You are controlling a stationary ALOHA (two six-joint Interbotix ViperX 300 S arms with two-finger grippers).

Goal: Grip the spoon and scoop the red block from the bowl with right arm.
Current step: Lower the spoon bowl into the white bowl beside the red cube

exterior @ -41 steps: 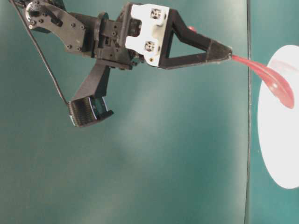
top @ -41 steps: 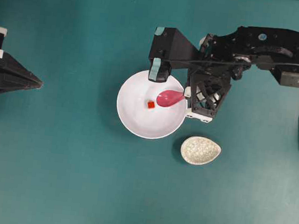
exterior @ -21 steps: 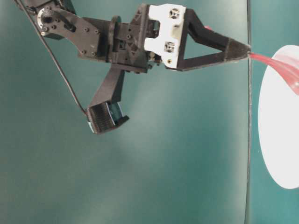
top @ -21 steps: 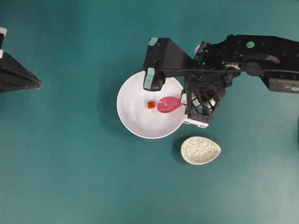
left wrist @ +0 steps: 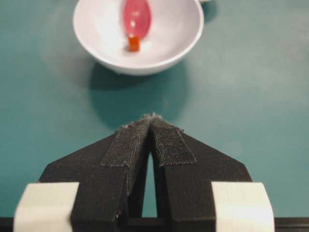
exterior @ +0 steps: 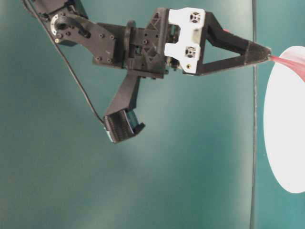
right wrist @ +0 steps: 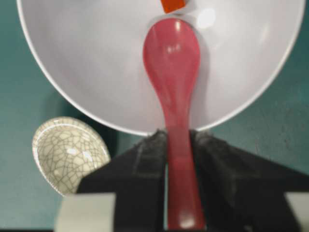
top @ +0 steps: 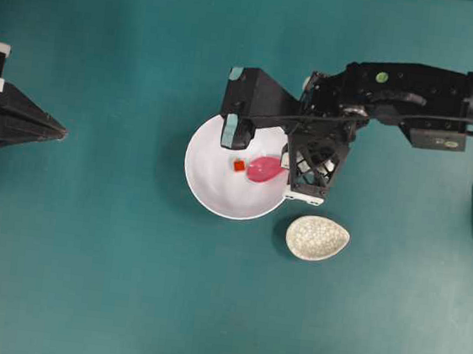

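Note:
The white bowl [top: 198, 181] sits mid-table. The tiny red block [top: 238, 166] lies on its floor. My right gripper [top: 288, 169] is at the bowl's right rim, shut on the handle of the pink spoon [top: 263, 169]. The scoop lies inside the bowl with its tip right against the block. In the right wrist view the spoon [right wrist: 173, 67] runs from my gripper [right wrist: 177, 137] into the bowl [right wrist: 87, 58], up to the block [right wrist: 172, 5]. My left gripper [top: 62, 132] is shut and empty at the far left, pointing at the bowl [left wrist: 159, 60].
A small speckled oval dish [top: 317, 238] stands just below and right of the bowl, close under my right gripper; it also shows in the right wrist view [right wrist: 67, 154]. The right arm's camera bracket [top: 236, 118] hangs over the bowl's upper rim.
My right gripper has moved left and down with the spoon. The scoop has dropped deeper into the bowl and closed up to the red block. The left arm has not moved.

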